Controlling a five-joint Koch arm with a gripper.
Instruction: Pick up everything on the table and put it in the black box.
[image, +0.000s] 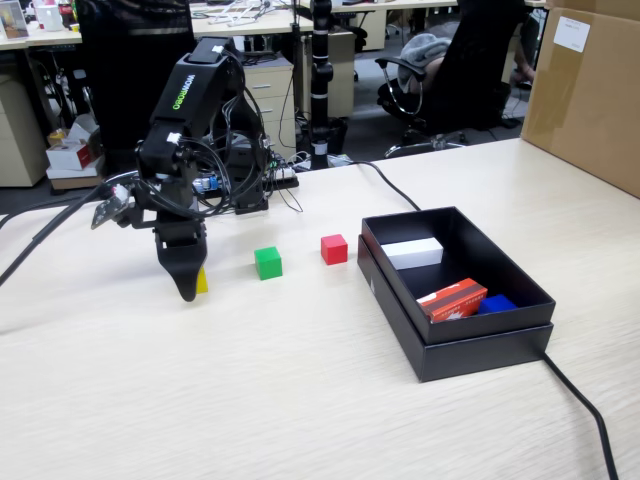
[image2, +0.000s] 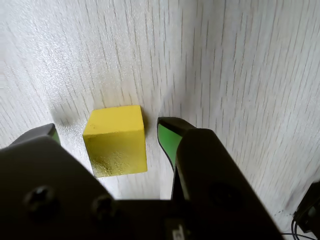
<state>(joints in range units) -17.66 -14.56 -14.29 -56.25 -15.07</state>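
I am working at a wide pale surface (image: 300, 400). The black box (image: 480, 345) is sitting toward the right edge of the surface in the fixed view, and it is already holding a white block (image: 412, 252), an orange-red packet (image: 452, 298) and something blue (image: 497, 303). None of the three cubes is in it yet.

My tool (image2: 107, 131) is reaching down near the left edge of the surface, over the yellow cube (image2: 116, 140). In the wrist view my tool is standing open, with one fingertip (image2: 170, 137) just beside the cube on the right and the other (image2: 47, 132) a little apart on the left. It is not gripping anything yet, as far as I can tell.

The green cube (image: 268, 262) and the red cube (image: 334, 249) are waiting in a row between my tool and the box.

I think I am at a later grab. Next I need to squeeze the yellow cube, lift it straight up, and carry it over to the box.
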